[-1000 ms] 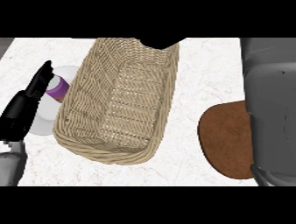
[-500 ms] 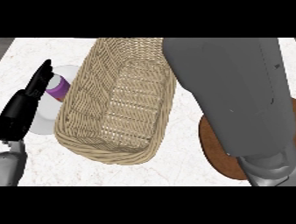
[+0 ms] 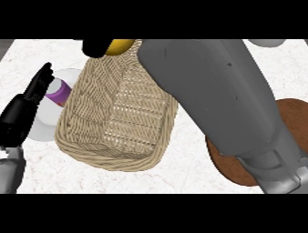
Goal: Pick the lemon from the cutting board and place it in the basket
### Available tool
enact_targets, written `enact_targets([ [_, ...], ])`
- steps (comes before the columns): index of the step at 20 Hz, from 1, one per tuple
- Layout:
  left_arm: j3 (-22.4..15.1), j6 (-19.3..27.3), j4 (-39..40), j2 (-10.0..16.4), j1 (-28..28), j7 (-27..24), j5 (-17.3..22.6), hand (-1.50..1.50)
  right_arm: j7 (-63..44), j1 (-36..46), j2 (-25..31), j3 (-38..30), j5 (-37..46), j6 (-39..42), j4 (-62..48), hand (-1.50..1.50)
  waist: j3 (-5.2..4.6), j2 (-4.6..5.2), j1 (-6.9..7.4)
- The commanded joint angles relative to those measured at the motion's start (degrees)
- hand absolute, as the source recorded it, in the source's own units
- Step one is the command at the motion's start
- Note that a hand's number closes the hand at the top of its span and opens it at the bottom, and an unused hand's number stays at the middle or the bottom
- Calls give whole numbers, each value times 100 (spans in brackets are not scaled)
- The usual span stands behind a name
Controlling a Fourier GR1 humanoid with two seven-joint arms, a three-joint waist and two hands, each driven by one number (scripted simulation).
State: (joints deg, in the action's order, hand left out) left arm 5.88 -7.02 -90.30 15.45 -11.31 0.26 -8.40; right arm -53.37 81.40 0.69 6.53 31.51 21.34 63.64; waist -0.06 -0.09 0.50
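The yellow lemon [image 3: 122,46] shows at the top of the head view, over the far end of the woven basket [image 3: 116,118]. My right hand [image 3: 94,46] curls round the lemon and hides most of it. My grey right forearm [image 3: 210,95] crosses the view from lower right to upper left, over the basket's right rim. The brown round cutting board [image 3: 299,119] lies at the right, largely hidden behind that forearm. My left hand [image 3: 21,116] rests open at the left edge, fingers pointing up, beside the basket.
A white plate [image 3: 49,123] with a purple-and-white object [image 3: 59,91] sits left of the basket, partly behind my left hand. A pale rounded object [image 3: 271,43] peeks in at the top right. The counter [image 3: 183,177] is white marble.
My right forearm has swung leftward across the view, now covering the basket's right side. The right hand with the lemon has come to the basket's far end. The left hand has stayed put.
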Motion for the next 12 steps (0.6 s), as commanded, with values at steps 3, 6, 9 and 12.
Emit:
enact_targets([
  [3, 246, -46, 254, 166, -173, -123, 53, 0, -10, -102, 221, 431, 236, 759, -193, 150, 2, 2, -61],
  [6, 40, 83, 130, -63, -98, -87, -85, 0, -93, 112, 112, 115, -9, 938, -370, -150, 3, 2, -27],
  [9, 33, -98, -34, -9, -183, 221, 40, 0, 92, -119, -59, -22, -120, 748, -385, -150, 5, 1, -17],
  [12, 207, -120, 308, 61, -78, -252, 63, 0, 217, -1, -65, -85, -363, 609, -561, -150, 0, 16, 8],
])
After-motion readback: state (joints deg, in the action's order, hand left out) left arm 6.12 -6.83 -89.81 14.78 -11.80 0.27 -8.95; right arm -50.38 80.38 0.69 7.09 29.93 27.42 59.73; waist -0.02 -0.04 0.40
